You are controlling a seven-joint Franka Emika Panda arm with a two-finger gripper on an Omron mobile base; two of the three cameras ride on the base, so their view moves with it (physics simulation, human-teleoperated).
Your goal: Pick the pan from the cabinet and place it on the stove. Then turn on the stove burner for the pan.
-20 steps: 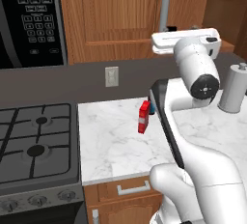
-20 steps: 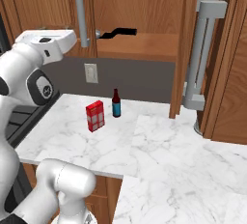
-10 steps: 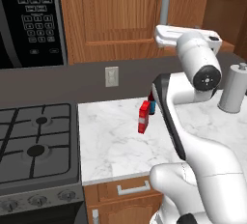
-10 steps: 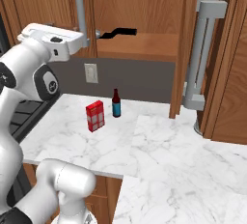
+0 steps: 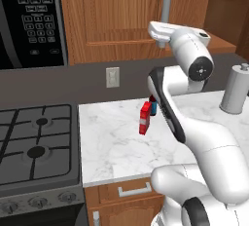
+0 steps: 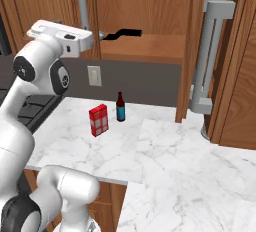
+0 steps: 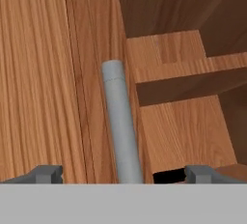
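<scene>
Pan just beyond end effector

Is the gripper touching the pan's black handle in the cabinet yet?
Apart. In the right base view the gripper stops left of the pan's handle with shelf showing between; in the hand view the open jaws straddle the cabinet door handle.

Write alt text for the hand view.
A grey bar handle on a wooden cabinet door runs up between the open fingers. Right of it, the open cabinet shows a wooden shelf.
</scene>
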